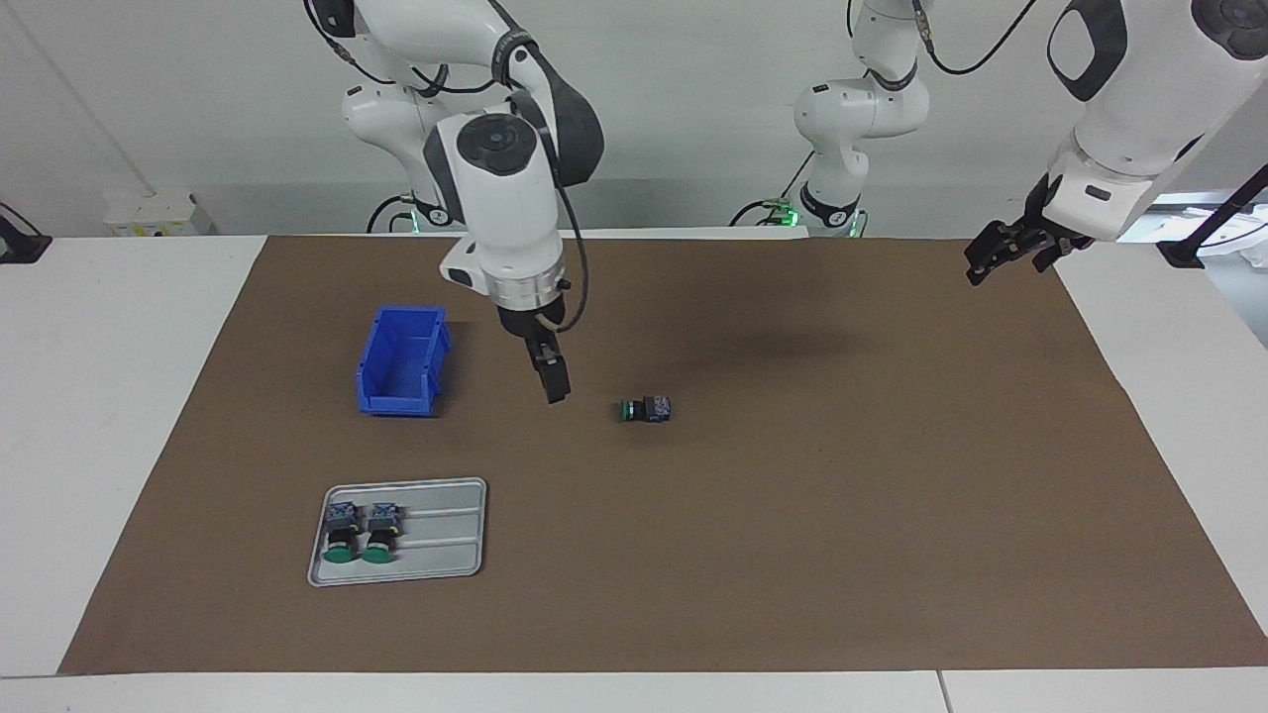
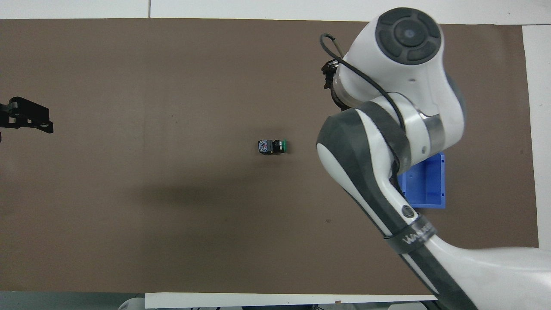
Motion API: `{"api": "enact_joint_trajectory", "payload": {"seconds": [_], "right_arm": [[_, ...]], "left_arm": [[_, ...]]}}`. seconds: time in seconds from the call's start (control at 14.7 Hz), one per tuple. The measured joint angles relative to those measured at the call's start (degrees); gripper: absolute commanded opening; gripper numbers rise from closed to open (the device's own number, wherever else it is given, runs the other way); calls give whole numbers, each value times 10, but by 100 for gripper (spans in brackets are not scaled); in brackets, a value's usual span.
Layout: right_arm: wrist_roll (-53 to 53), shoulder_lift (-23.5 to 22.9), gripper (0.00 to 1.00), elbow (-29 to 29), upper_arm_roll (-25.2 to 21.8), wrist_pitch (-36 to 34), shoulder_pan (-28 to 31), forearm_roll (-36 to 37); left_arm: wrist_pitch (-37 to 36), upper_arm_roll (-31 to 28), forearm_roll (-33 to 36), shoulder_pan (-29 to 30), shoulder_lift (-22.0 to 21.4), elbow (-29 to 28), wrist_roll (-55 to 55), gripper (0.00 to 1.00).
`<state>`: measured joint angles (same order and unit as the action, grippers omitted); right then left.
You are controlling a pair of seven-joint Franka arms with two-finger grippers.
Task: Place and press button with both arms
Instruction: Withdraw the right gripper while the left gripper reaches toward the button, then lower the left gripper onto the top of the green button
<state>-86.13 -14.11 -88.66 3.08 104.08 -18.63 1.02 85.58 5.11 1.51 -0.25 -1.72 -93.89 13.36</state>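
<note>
The button (image 1: 646, 408) lies on its side on the brown mat (image 1: 792, 515), alone and free; its green cap points toward the right arm's end. It also shows in the overhead view (image 2: 272, 146). My right gripper (image 1: 553, 384) hangs open and empty in the air, over the mat between the blue bin and the button. The overhead view hides it under its own wrist. My left gripper (image 1: 1008, 255) is open and empty, raised over the mat's edge at the left arm's end; it waits there and also shows in the overhead view (image 2: 26, 120).
A blue bin (image 1: 401, 361) stands toward the right arm's end (image 2: 426, 185). A grey tray (image 1: 441, 540), farther from the robots, holds two more green-capped buttons (image 1: 362, 533). Two slim arms with green-lit bases (image 1: 827, 213) stand at the table's robot end.
</note>
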Motion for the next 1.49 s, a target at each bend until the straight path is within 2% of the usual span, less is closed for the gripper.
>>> {"api": "enact_joint_trajectory", "payload": {"seconds": [0.41, 0.75, 1.02, 1.22, 1.49], "right_arm": [[356, 80, 98, 0, -1, -128, 119, 0], [598, 113, 98, -2, -2, -172, 185, 0], [743, 125, 98, -5, -10, -215, 231, 0], [860, 139, 98, -24, -32, -219, 241, 0], [897, 144, 98, -30, -52, -216, 240, 0]], "left_arm": [[13, 6, 0, -70, -18, -47, 210, 100], [52, 9, 0, -155, -13, -86, 370, 100], [97, 10, -6, -206, 18, -93, 513, 100], [159, 10, -15, -242, 54, -93, 635, 100], [221, 11, -42, -282, 97, -92, 725, 98]]}}
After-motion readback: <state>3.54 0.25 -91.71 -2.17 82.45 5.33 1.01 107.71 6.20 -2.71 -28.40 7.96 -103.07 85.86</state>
